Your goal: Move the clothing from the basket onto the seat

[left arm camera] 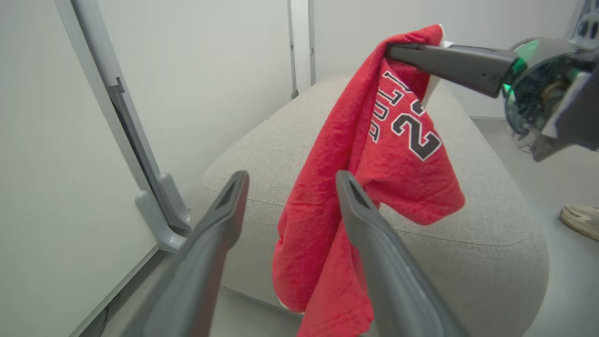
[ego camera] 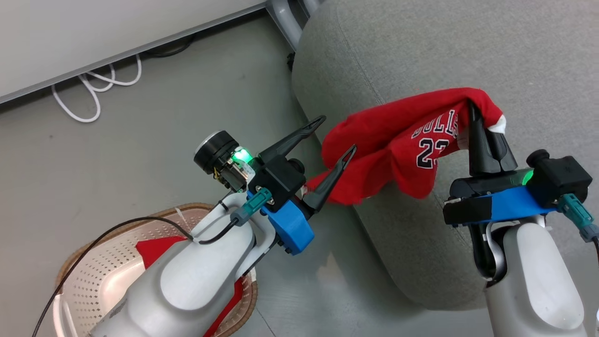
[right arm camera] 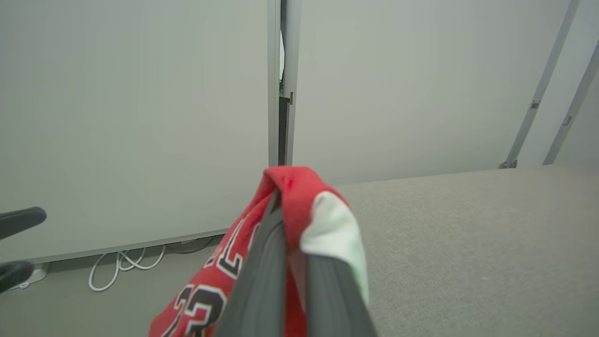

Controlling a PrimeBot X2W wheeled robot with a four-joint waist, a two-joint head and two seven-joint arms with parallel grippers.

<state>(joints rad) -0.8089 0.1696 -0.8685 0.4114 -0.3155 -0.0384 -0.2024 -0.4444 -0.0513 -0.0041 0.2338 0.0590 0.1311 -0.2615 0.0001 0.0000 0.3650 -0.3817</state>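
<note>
Aloft — limp, bright red jersey [ego camera: 398, 140].

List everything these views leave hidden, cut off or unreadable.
- Head view: the pale left forearm covers most of the red garment lying in the cream perforated plastic basket, which the bottom edge also cuts.
- Right wrist view: the red "23" jersey wraps the right tool's fingertips; the bottom edge cuts the number.
- Left wrist view: the right edge cuts off a pale shoe.
</note>
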